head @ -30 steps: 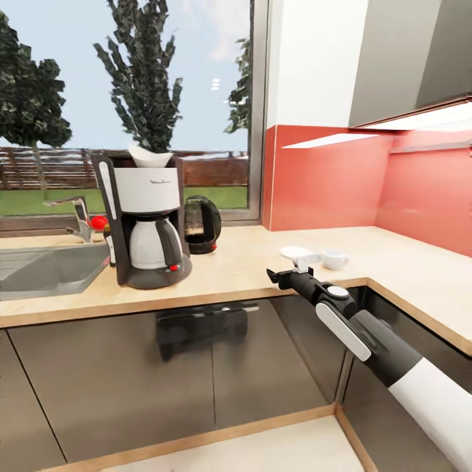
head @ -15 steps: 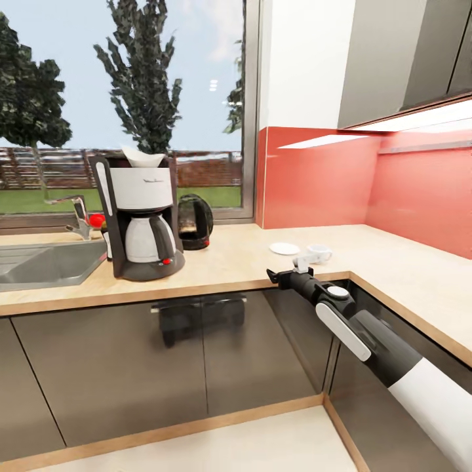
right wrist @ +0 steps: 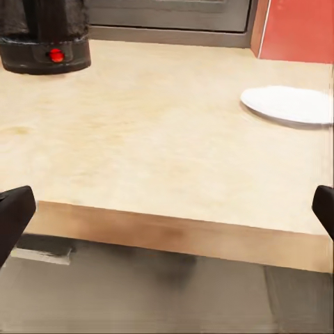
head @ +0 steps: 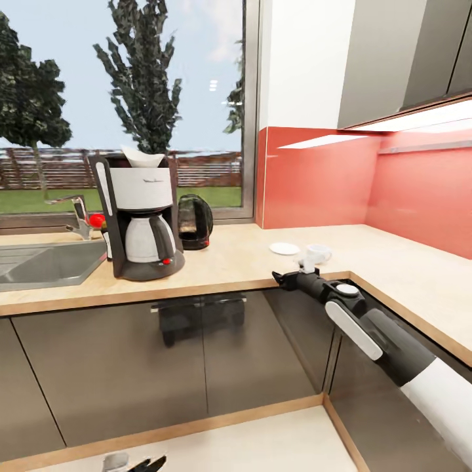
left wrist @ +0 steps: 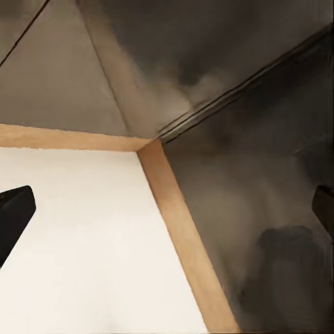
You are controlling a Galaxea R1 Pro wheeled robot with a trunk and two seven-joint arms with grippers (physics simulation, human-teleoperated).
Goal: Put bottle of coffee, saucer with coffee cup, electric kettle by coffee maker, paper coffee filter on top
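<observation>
Since half a second ago the right arm has shifted a little to the right and slightly down, and the left gripper (head: 134,464) has come into the bottom of the head view, low over the floor; the scene itself sits as it did, so the camera has held. Kitchen countertop (head: 242,262): long tan worktop turning a corner at the right, sink (head: 46,262) at the far left. Coffee maker (head: 139,216) stands upright beside the sink, a paper coffee filter (head: 143,157) already sitting in its top. Electric kettle (head: 195,223) just behind and to its right, nearly touching. Saucer (head: 284,248) and coffee cup (head: 318,252) lie side by side, apart from each other, well to the right of the machine near the corner; the cup is not on the saucer. Step in hand, by my judgement: fetching the saucer. Next move calls for lifting the right gripper away to the right and bringing the left one up over the counter toward the saucer. Right gripper empty, fingers spread wide; the right wrist view shows this, with the saucer (right wrist: 289,104) ahead and the kettle base (right wrist: 46,54) beyond. Left gripper likewise spread and empty, looking at the floor and cabinet kickboard (left wrist: 184,229) in the left wrist view.
</observation>
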